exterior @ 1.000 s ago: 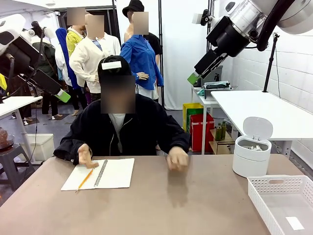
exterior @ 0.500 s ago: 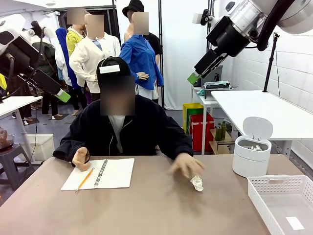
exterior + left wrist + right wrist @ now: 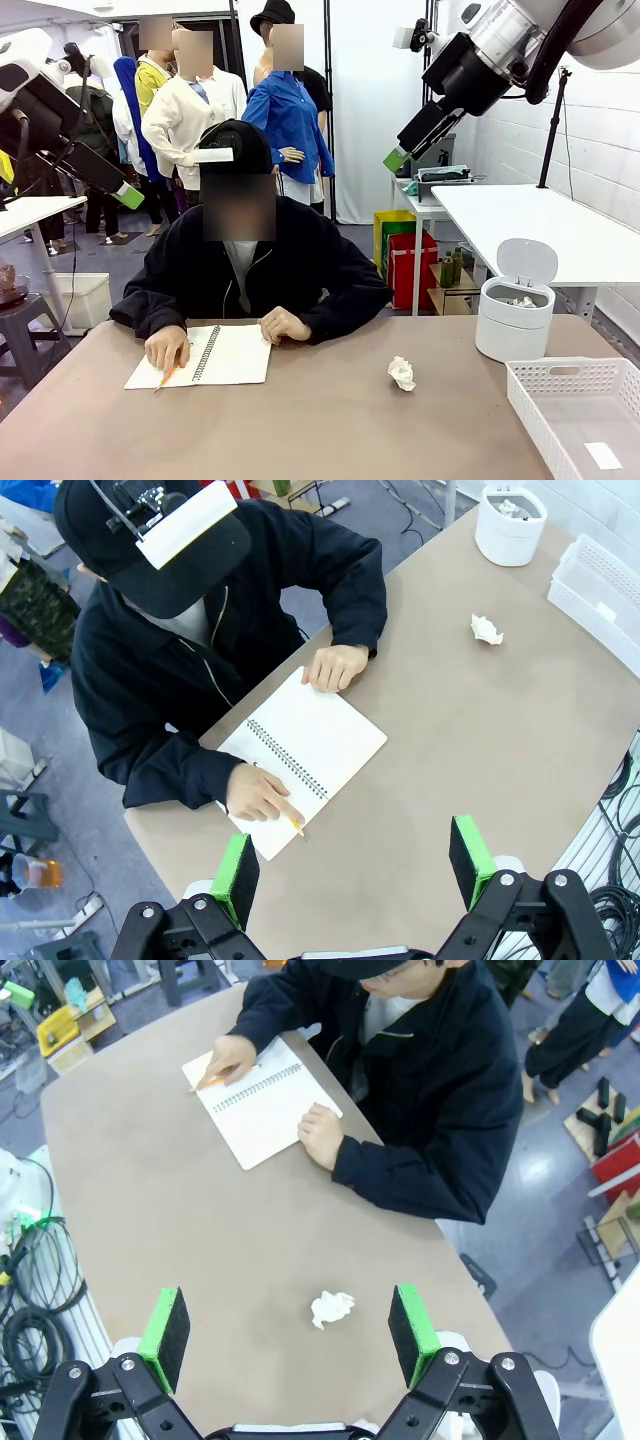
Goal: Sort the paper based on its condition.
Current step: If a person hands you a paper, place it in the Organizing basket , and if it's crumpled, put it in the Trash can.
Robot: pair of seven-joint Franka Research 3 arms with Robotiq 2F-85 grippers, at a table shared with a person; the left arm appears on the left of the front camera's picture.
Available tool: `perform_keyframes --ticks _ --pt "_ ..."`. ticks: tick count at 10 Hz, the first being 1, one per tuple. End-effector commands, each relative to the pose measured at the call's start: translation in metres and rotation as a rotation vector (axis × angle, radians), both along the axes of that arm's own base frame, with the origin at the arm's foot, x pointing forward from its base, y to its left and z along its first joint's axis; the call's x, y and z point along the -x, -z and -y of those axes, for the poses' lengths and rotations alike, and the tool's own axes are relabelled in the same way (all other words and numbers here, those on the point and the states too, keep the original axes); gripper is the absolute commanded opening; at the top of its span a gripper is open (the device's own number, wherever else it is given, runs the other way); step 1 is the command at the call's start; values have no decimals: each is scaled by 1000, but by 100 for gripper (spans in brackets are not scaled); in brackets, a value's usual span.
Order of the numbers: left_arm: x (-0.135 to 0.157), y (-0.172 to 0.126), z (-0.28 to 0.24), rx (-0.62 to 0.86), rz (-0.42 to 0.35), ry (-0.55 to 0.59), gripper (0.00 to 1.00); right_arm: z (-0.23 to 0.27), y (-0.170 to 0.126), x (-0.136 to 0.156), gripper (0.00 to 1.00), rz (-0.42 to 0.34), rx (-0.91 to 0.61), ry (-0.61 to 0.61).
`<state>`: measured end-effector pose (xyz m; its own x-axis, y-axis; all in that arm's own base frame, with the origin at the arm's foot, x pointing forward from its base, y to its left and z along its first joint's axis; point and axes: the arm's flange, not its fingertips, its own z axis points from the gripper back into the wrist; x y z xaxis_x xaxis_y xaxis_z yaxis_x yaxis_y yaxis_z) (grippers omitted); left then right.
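Hanging high over the desk, the right gripper stands wide open, its green pads well apart with nothing between them and nothing touching them. The left gripper is spread just as wide and is also empty.

In the front view both arms are raised clear of the desk. The left one is at the upper left of the frame and the right one at the upper right, each with its fingers angled down toward the middle.

A crumpled paper lies alone on the desk, right of centre in the front view, apart from everything else. In the right wrist view it sits near the bottom of the frame, between the two pads but far below them.

At the far edge a person leans over a notebook. One hand holds a pencil on the page, and the other hand rests on the notebook's upper corner.

The front view looks into the bin at the right, whose lid is up, and white lumps lie inside. The tray at the lower right holds a flat sheet.
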<state>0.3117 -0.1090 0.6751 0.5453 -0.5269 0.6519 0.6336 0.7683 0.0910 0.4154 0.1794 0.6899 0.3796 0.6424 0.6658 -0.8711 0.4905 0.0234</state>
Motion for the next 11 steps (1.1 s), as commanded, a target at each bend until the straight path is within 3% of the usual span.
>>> perform_keyframes --ticks 1,6,8,11 --pt "0 -1 -1 4 1 -1 100 -1 -1 -2 100 -3 2 1" --pt "0 -1 -1 4 1 -1 100 0 0 0 100 0 0 0" --pt "0 -1 -1 4 1 -1 100 -15 49 -31 100 -183 157 106" --pt "0 -1 -1 4 1 -1 100 -28 113 -52 100 -316 313 233"
